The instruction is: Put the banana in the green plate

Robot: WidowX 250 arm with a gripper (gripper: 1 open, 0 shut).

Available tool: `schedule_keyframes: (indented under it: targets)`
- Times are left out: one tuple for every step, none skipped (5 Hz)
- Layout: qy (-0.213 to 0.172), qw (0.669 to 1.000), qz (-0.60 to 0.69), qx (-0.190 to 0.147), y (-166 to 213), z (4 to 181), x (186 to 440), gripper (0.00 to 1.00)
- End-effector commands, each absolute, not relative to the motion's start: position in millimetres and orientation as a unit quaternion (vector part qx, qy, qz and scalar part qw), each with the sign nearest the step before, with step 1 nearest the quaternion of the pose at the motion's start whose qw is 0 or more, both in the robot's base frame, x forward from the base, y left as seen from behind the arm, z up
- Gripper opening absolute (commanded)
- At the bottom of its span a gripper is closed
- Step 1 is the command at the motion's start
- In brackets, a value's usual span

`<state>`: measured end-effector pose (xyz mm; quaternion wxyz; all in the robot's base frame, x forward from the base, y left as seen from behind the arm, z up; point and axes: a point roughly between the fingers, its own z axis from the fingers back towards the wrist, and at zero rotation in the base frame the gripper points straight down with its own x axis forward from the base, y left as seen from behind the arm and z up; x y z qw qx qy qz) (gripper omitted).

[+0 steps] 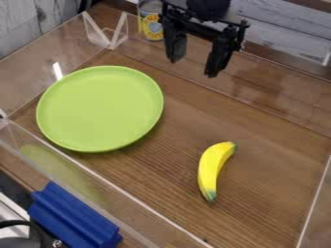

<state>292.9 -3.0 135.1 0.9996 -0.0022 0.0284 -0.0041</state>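
Note:
A small curved yellow banana lies on the wooden table at the front right, one tip dark green. The lime-green plate rests flat at the left, bare of anything. My gripper hangs at the back centre, well above and behind the banana, to the upper right of the plate. Its two black fingers point down and stand wide apart, open, with nothing between them.
Clear acrylic walls border the table on the front and sides. A blue block sits outside the front-left wall. A clear stand and a yellow object are at the back.

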Motion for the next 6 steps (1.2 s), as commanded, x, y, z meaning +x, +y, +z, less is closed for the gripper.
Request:
schedule_keyframes:
  targets:
    - [0.03, 1.0, 0.005, -0.009, -10.7, 127.8, 281.9, 1.0]
    - [0.02, 0.999, 0.015, -0.021, -24.4, 118.2, 262.1, 1.0]
    - [0.009, 0.999, 0.032, -0.03, -37.0, 113.2, 247.1, 1.0]
    - [0.001, 0.999, 0.039, -0.033, -45.2, 109.4, 241.6, 1.0]
    - [-0.01, 0.998, 0.047, -0.038, -52.8, 105.1, 237.4, 1.0]
    - [-0.013, 0.998, 0.049, -0.043, -56.9, 99.2, 235.7, 1.0]
